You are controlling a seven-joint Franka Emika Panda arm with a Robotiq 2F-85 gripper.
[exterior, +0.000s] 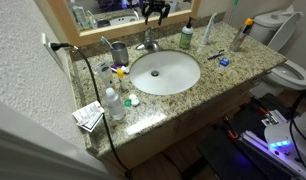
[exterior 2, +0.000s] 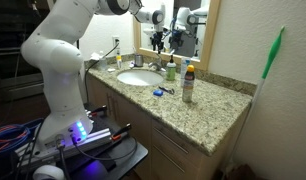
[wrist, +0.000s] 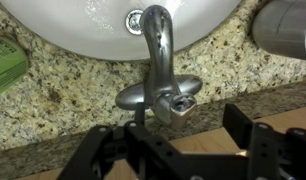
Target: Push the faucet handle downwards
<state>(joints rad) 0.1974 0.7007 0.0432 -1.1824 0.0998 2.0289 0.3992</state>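
Note:
The small chrome faucet stands at the back rim of the white oval basin. Its short silvery handle sticks up toward the wrist camera. My gripper is open and empty. It hovers just above the handle, whose tip shows between the two black fingers without touching either. In both exterior views the gripper hangs over the faucet in front of the mirror.
A grey metal cup stands beside the faucet, a green bottle on its other side. More bottles and small items lie on the granite counter. A toilet is past the counter end.

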